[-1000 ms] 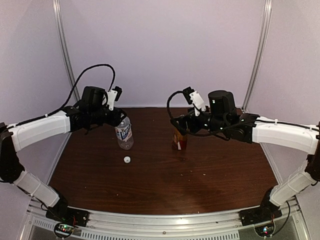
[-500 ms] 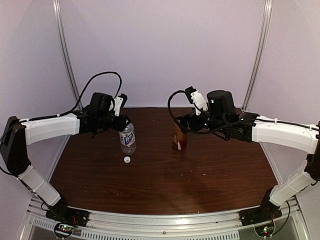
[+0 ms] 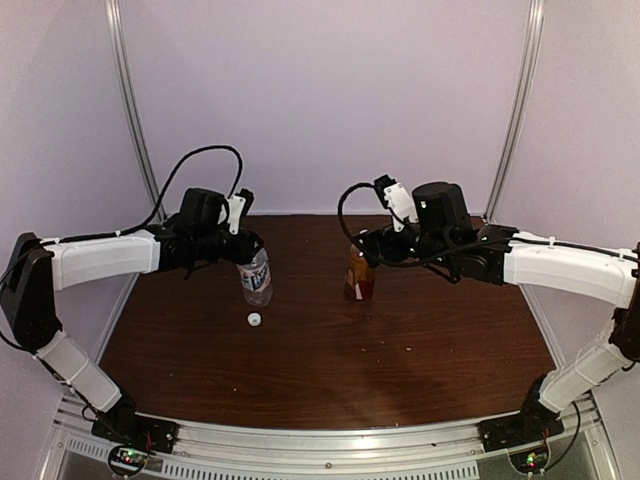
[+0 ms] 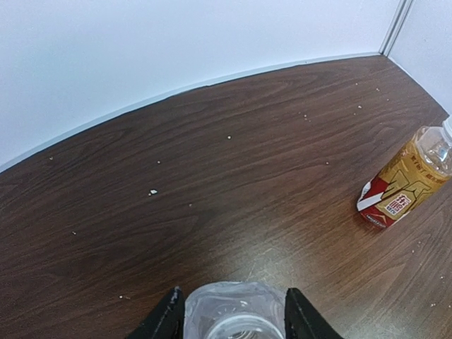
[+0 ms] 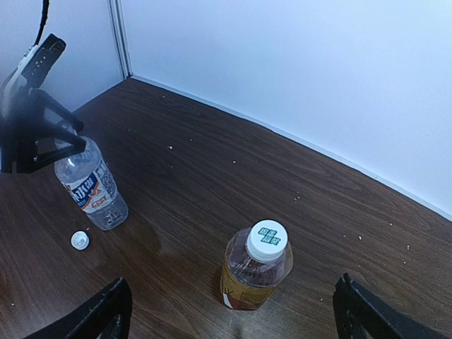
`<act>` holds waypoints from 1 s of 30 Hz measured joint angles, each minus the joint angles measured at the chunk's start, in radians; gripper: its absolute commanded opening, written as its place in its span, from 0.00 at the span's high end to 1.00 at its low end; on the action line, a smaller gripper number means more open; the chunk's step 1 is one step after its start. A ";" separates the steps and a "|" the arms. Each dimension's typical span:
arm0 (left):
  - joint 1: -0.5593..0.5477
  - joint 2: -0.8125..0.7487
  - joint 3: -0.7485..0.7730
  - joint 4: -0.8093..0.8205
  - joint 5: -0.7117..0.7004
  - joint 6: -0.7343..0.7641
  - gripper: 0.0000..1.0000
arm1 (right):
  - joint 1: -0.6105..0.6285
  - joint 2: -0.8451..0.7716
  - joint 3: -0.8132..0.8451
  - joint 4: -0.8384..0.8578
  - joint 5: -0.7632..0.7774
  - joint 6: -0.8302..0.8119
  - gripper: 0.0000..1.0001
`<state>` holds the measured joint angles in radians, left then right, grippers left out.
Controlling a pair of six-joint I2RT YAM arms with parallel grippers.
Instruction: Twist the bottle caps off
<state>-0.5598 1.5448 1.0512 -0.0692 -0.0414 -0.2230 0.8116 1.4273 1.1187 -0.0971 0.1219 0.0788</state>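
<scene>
**Left gripper** (image 3: pixel 248 247): its two black fingers (image 4: pixel 164 323) are opening around the open, capless neck of a small clear plastic bottle with colourless liquid and a white-blue label (image 3: pixel 256 280). They are letting go of it, with no gap yet showing in the left wrist view.

**Clear bottle:** it is standing on the dark brown wood-grain table (image 3: pixel 330 370), left of centre and towards the back wall. Its mouth is showing as an open ring between the fingers.

**Small round white plastic screw cap, off its bottle** (image 3: pixel 255 320): this loose cap is lying flat on the table just in front of the clear bottle. It is touching neither the bottle nor either gripper.

**Right gripper** (image 3: pixel 365 246): it is hanging above a small clear plastic bottle with amber liquid and a red-yellow label (image 5: pixel 248 282). Its fingers (image 5: pixel 106 311) are spread wide to either side in the right wrist view. They are gripping nothing and are staying clear of the bottle.

**Amber bottle:** it is standing upright on the table, right of centre and well apart from the clear bottle.

**Round white plastic screw cap with green print on top** (image 5: pixel 266 240): this fitted cap is sitting on the neck of the amber bottle. It is facing straight up at the right wrist camera.
</scene>
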 measured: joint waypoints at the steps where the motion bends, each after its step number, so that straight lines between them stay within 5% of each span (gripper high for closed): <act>1: 0.000 0.000 0.000 -0.002 -0.002 0.000 0.43 | 0.000 0.000 0.000 -0.002 0.005 0.000 0.00; 8: 0.000 -0.028 0.000 -0.011 -0.015 -0.007 0.27 | -0.008 0.010 0.011 -0.025 0.029 0.005 0.00; 14: 0.000 -0.104 -0.001 -0.008 -0.034 -0.021 0.03 | -0.028 0.049 0.065 -0.072 0.041 0.007 0.00; 30: 0.000 -0.367 -0.082 0.016 -0.037 -0.073 0.02 | -0.100 0.291 0.289 -0.232 -0.013 0.008 0.12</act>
<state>-0.5598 1.1778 0.9695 -0.0532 -0.0784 -0.2958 0.7116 1.7187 1.4075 -0.3286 0.1089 0.0872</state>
